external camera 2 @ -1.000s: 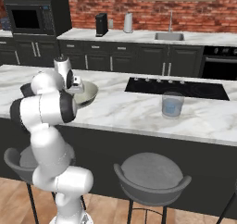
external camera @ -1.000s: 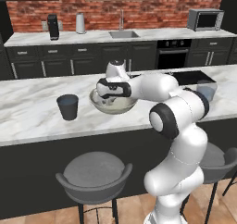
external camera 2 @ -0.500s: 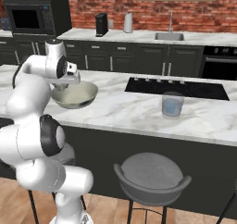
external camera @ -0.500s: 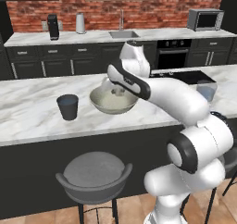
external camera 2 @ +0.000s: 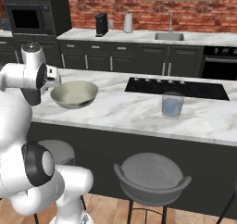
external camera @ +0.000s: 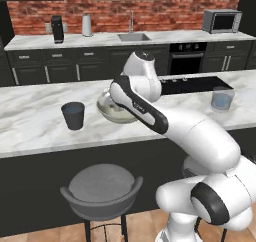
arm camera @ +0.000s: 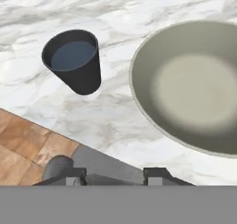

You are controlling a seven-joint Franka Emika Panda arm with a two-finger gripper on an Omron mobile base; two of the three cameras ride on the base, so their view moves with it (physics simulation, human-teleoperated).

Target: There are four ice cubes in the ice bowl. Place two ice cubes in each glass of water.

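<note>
Between the two dark finger tips at the bottom of the hand view sits the gripper point(arm camera: 115, 176); tips stand apart, nothing visible between them, but can't tell if it's released or clamped on something below the frame edge. No ice cube visible at the tips.

Directly ahead of the tips: white marble counter point(arm camera: 115, 121). Gripper hovers over its near edge, with wood floor point(arm camera: 23, 149) and a bit of stool seat showing below it.

Ice bowl point(arm camera: 194, 86) lies up and right of the tips in hand view, upright on the counter. Visible interior is plain beige-grey; can't make out any ice cubes in it, and part of the bowl is cut off by the frame.

Dark grey glass point(arm camera: 74, 61) stands up and left of the tips, upright, bluish water surface visible, near the bowl but not touching it.

Left base view: dark glass point(external camera: 73, 115) left of the bowl point(external camera: 111, 108), arm crossing in front of the bowl's right side. Clear pale-blue glass point(external camera: 222, 98) is well apart, far right on the counter.

Right base view: clear glass point(external camera 2: 172, 104) stands beside the black cooktop point(external camera 2: 180, 87), bowl point(external camera 2: 74, 94) just beside the arm's wrist.
</note>
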